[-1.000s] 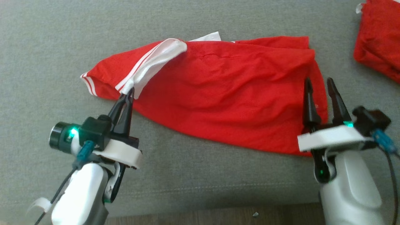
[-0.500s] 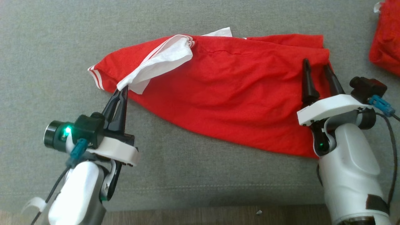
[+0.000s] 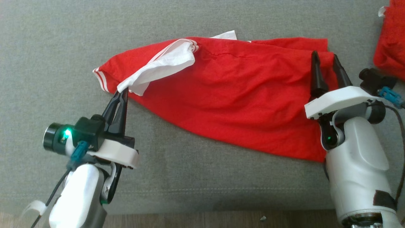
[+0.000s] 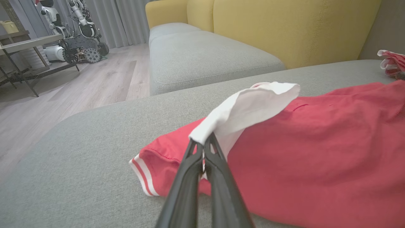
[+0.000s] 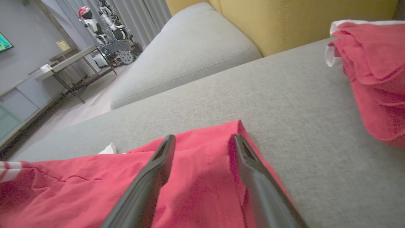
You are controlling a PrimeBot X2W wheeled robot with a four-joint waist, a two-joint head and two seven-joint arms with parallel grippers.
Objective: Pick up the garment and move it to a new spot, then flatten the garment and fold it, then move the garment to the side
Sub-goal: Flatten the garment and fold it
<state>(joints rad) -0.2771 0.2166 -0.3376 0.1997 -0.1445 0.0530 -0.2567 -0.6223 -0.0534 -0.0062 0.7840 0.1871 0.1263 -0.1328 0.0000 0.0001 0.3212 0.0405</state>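
Observation:
The red garment [image 3: 237, 95] with white trim lies spread across the grey couch cushion [image 3: 63, 38]. My left gripper [image 3: 121, 92] is shut on its white flap [image 3: 164, 63], near the garment's striped left end, and holds that flap lifted off the red cloth. The left wrist view shows the same pinch, with the left gripper [image 4: 202, 144] closed on the white flap [image 4: 250, 104]. My right gripper [image 3: 325, 56] stands open over the garment's right end, fingers astride the cloth near its far corner. In the right wrist view the right gripper [image 5: 202, 139] has red garment [image 5: 79, 190] between and under its fingers.
A second red garment [image 3: 390, 41] lies bunched at the far right of the cushion, close to my right arm. The cushion's front edge [image 3: 202, 190] runs along the bottom, with wood floor below. A yellow backrest [image 4: 284, 25] rises behind.
The head view has shifted. My right gripper has reached further up over the garment's right end, toward its far corner. My left gripper has kept hold of the white flap.

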